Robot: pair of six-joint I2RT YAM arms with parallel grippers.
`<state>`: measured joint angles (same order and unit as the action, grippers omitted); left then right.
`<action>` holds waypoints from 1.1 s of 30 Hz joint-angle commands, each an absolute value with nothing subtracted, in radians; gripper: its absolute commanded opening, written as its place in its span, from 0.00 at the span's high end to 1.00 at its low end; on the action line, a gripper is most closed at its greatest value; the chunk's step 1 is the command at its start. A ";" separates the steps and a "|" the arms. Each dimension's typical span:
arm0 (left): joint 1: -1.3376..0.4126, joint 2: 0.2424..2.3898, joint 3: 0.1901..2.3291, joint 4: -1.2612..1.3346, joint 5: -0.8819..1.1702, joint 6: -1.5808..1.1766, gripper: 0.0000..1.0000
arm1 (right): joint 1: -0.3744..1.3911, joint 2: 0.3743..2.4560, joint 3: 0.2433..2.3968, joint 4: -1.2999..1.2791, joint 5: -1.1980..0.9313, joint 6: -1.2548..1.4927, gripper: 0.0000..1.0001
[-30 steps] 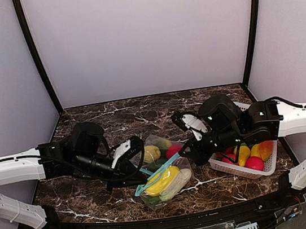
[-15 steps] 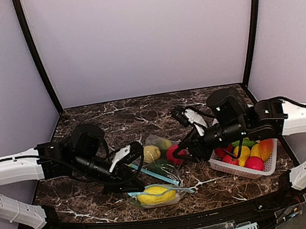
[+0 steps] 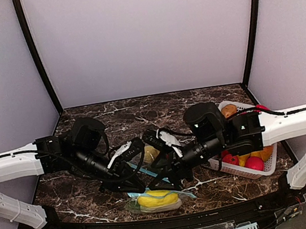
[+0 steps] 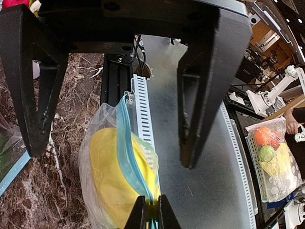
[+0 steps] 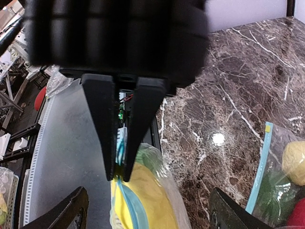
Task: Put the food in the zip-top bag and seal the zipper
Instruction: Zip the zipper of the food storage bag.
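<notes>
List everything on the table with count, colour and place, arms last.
Marble table: one, dark brown with white veins, under everything.
Front zip-top bag: one, clear plastic with blue zipper, near table edge, holding a yellow toy food.
Second zip-top bag: one, clear with blue zipper, mid-table, holding pale yellow, green and red foods.
White slotted plastic basket: one, right side.
Basket toy foods: several, red, yellow, orange.
Left gripper: black, shut on the front bag's zipper.
Right gripper: black, open, close by that bag.
</notes>
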<state>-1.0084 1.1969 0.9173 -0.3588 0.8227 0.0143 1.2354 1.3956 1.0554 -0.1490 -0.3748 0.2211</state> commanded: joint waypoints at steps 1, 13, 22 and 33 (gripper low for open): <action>-1.013 1.197 0.937 -0.374 0.856 0.006 0.99 | 1.285 1.413 1.044 -0.046 -0.391 0.226 0.15; -1.013 1.184 0.935 -0.333 0.872 -0.060 0.99 | 1.346 1.450 1.001 -0.011 -0.321 0.251 0.15; -1.011 1.166 0.911 -0.322 0.863 -0.071 0.99 | 1.354 1.344 0.893 0.084 -0.258 0.309 0.13; -1.012 1.184 0.914 -0.284 0.907 -0.097 0.99 | 1.359 1.386 0.921 0.090 -0.279 0.293 0.18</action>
<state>-1.0092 1.1946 0.9154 -0.3119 0.8707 -0.0860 1.3472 1.3556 0.8875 0.0635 -0.2752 0.3046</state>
